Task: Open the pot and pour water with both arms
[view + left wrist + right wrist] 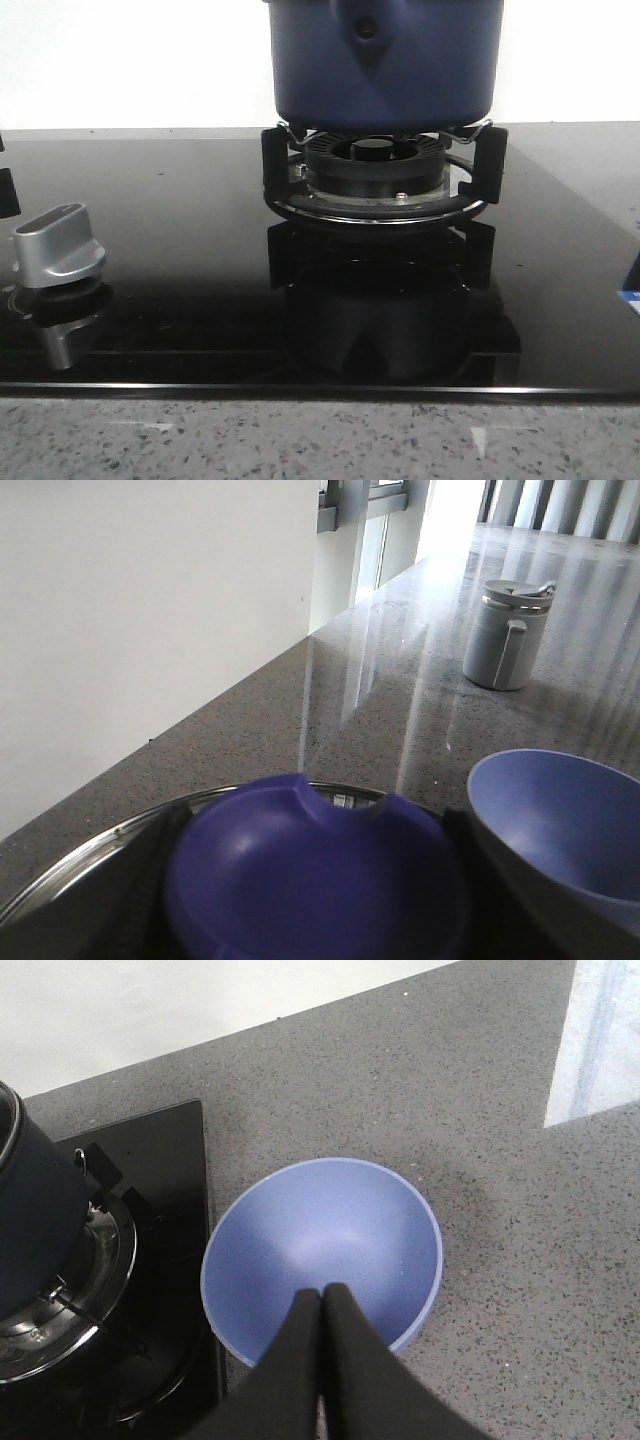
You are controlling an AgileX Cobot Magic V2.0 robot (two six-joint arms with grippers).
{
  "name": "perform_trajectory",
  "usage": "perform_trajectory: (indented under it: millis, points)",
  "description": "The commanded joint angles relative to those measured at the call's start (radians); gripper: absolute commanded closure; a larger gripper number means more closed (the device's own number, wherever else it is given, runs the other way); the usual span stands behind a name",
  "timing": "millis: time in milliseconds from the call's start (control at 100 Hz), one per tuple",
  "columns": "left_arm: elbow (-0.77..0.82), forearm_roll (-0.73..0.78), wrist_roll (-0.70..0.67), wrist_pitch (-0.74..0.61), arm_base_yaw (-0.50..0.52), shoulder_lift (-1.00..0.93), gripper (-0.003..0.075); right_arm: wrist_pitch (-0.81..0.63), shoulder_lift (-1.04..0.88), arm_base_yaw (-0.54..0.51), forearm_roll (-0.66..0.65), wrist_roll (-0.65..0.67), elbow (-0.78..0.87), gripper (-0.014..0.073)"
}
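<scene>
The dark navy-blue pot (380,60) stands on the black burner grate (380,165); its top is cut off in the front view. It also shows in the right wrist view (35,1210). In the left wrist view, my left gripper (312,830) has its dark fingers (135,880) on either side of the blue knob (310,870) of a glass lid with a metal rim (90,855), shut on it. I cannot tell whether the lid rests on the pot. My right gripper (322,1295) is shut and empty, hovering over an empty blue bowl (330,1230).
The blue bowl (560,815) sits on the grey speckled counter just right of the black glass hob (180,250). A grey lidded cup with a handle (508,632) stands farther along the counter. A silver stove knob (58,245) is at the hob's left.
</scene>
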Motion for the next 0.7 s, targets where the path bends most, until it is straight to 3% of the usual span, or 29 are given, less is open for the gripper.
perform_trajectory:
  millis: [0, 120, 340, 690]
  points:
    - [-0.034, -0.093, 0.007, 0.038, -0.008, -0.045, 0.0456, -0.068, 0.004, 0.002, -0.005, 0.000, -0.025, 0.0662]
    - [-0.034, -0.093, 0.015, 0.037, -0.006, -0.045, 0.0430, -0.070, 0.004, 0.002, -0.005, 0.000, -0.025, 0.0662]
    - [-0.034, -0.093, 0.019, 0.035, 0.007, -0.051, 0.0171, -0.070, 0.004, 0.002, -0.007, 0.000, -0.025, 0.0662]
    - [-0.034, -0.093, -0.012, 0.044, 0.085, -0.149, 0.0167, -0.078, -0.008, 0.002, -0.052, 0.000, -0.025, 0.0662]
